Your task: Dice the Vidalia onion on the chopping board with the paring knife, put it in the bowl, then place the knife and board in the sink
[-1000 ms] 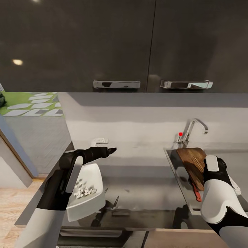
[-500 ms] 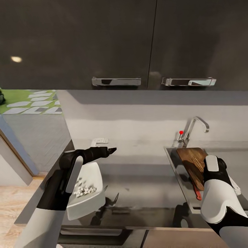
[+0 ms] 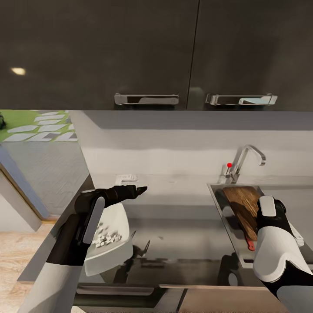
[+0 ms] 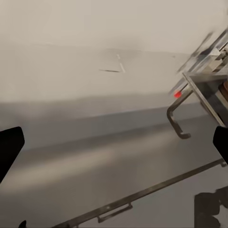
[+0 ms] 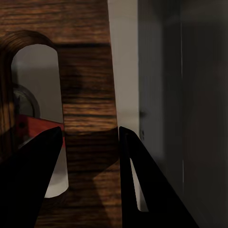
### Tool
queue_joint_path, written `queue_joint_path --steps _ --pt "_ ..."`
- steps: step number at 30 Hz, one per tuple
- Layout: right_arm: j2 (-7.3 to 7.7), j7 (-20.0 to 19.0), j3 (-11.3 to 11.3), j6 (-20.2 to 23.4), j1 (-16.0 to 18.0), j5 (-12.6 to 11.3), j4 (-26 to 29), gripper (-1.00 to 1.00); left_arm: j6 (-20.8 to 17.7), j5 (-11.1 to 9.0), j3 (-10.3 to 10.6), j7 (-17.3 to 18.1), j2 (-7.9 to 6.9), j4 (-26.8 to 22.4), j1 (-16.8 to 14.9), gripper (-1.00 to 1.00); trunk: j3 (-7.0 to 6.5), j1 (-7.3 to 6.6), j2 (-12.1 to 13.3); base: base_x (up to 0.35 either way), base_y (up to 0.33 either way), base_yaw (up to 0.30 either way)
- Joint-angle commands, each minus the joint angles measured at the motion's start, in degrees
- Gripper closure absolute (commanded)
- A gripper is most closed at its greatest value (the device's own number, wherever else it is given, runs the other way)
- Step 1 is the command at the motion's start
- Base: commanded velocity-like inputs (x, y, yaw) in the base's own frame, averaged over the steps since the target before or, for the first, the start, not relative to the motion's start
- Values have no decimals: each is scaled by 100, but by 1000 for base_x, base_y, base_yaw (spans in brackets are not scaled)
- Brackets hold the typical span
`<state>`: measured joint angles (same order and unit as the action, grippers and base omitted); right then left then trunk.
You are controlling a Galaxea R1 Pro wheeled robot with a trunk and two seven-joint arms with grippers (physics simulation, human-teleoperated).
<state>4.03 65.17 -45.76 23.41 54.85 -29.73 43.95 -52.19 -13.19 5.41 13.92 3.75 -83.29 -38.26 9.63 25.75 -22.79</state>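
Observation:
The chopping board (image 3: 241, 203) is held over the sink (image 3: 215, 194), and the paring knife's red handle (image 3: 251, 244) pokes out beneath it. My right arm (image 3: 270, 226) reaches down onto the board's near end. In the right wrist view my right gripper (image 5: 90, 180) is shut on the chopping board (image 5: 88, 71), its fingers (image 5: 33, 185) gripping the strip beside the handle slot (image 5: 35, 104). The red handle (image 5: 35, 128) shows through the slot. The white bowl (image 3: 116, 252) holds diced onion (image 3: 106, 238) on the countertop (image 3: 182, 234). My left gripper (image 3: 141, 190) hovers open past the bowl's far side, empty (image 4: 114, 147).
An angular chrome tap (image 3: 245, 158) with a red knob (image 3: 229, 165) stands behind the sink. Black upper cabinets with chrome handles (image 3: 146, 99) hang overhead. The countertop's left end (image 3: 56, 234) drops to a wooden floor by a doorway.
The whole picture has shifted slightly, so the camera has moved. Both arms and the board have moved with it; the knife and the bowl hold their places.

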Motion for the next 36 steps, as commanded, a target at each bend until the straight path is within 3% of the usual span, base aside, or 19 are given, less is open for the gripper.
queue_joint_path --steps 1,36 --pt "1 22 -3 49 6 -15 8 100 -28 9 -5 22 3 -3 -6 -100 20 3 -13 0 0 0" --pt "1 22 -3 56 5 -15 8 100 -28 9 -5 23 8 -36 -6 -100 275 3 -13 0 -3 0"
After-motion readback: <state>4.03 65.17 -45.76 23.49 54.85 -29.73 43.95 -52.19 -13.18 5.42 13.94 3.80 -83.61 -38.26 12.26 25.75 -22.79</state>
